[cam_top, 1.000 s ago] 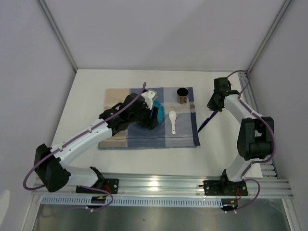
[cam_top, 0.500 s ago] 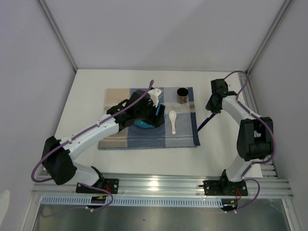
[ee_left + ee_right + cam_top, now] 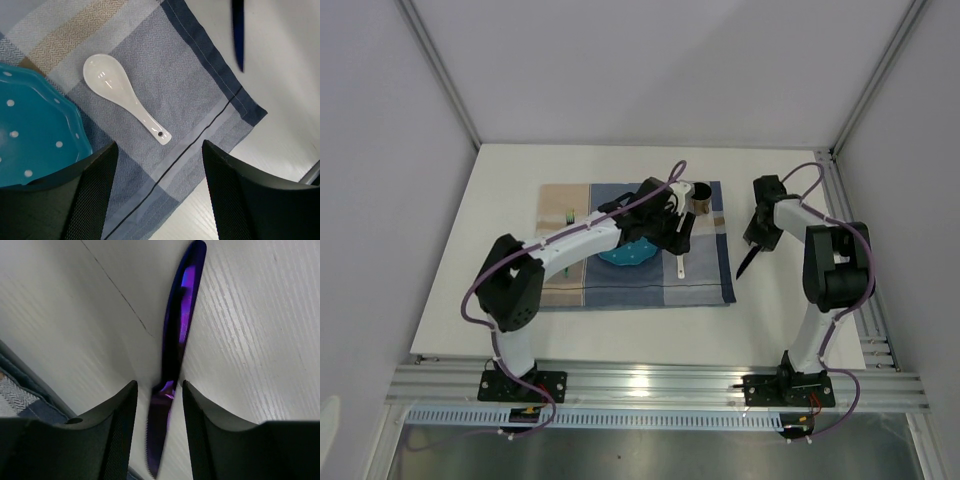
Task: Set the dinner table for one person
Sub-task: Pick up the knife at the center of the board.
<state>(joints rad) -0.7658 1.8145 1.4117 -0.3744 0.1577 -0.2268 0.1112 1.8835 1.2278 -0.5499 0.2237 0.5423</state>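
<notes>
- Only the top view shows the whole dinner table (image 3: 500, 200): white, rail-edged, with the checked placemat (image 3: 705, 285) around its middle and a dark cup (image 3: 700, 197) at the mat's far right corner
- Left wrist view alone gives the spoon (image 3: 120, 95) close up: white, bowl up, lying diagonally on the mat just beside the teal dotted plate (image 3: 35, 130), not touching it
- The left gripper (image 3: 158, 147) hangs over the spoon's handle end with jaws spread wide and nothing between them
- Right wrist view alone shows the right gripper (image 3: 158, 385) with jaws part open around a purple-blue knife (image 3: 179, 315), not pinching it; the handle runs out past the fingertips, and the serrated blade is a blur near the lens
- From the top the knife slants over bare table just right of the mat; whether it touches the mat is unclear
- Left arm (image 3: 565, 250) is bent at the elbow, with the forearm crossing the plate towards far right
- Right arm (image 3: 835, 265) is folded upright, wrist reaching left and tilted down
</notes>
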